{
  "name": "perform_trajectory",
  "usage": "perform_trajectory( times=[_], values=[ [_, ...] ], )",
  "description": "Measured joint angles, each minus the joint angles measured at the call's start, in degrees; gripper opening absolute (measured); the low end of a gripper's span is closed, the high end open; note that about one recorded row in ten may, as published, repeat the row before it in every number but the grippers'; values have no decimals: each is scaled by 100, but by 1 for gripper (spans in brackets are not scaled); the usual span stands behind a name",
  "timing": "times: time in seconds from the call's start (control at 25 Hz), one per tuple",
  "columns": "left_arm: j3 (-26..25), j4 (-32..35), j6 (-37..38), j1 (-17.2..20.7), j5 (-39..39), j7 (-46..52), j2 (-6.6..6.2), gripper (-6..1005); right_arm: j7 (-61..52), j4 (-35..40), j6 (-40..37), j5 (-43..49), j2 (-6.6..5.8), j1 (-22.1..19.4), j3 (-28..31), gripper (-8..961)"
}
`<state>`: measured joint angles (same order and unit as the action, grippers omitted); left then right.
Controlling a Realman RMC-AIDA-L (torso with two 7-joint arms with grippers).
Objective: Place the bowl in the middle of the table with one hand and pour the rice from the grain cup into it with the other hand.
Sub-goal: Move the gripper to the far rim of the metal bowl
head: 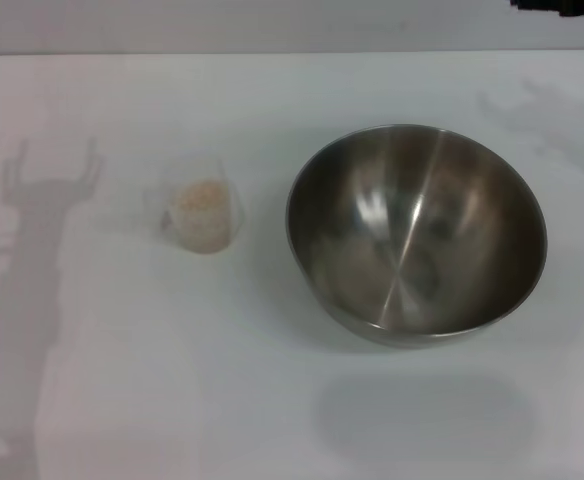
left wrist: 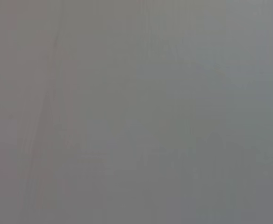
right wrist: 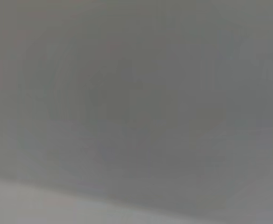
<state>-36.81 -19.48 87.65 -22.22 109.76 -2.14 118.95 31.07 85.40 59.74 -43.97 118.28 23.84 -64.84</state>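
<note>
Two things stand on the worktop (head: 272,400): the bowl (head: 417,232) and, to its left, the grain cup (head: 203,214) holding rice (head: 201,197). A bare gap separates them, so neither touches the other. Nearer than the bowl, beyond it and left of the cup, the surface lies open.

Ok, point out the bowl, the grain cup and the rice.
the bowl (head: 417,235): head view, on its shiny inner wall near the middle.
the grain cup (head: 230,205): head view, on its clear side wall.
the rice (head: 200,200): head view, on the grains' top surface inside the cup.
</note>
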Motion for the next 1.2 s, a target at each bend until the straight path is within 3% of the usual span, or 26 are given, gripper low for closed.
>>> perform_trajectory(
  times=[0.08,0.2,0.36,0.56,0.68,1.2],
  values=[
    [-2,2,42,5,2,-1,0,860,-15,104,1165,14,-56,280,604,796],
    [-2,10,79,8,2,-7,-2,860,-21,-43,2219,53,-234,599,1105,797],
    [-2,23,80,-7,1,-14,-3,860,2,-727,2958,312,-553,1030,1373,797],
    [-1,20,80,-17,2,-15,-4,860,118,-1766,3185,538,-828,1404,1347,795],
    [-2,18,80,-20,1,-15,-4,859,207,-2062,3208,569,-871,1523,1337,794],
    [-1,23,220,20,1,29,-11,859,331,-2696,3313,642,-858,1871,978,790]
  ],
)
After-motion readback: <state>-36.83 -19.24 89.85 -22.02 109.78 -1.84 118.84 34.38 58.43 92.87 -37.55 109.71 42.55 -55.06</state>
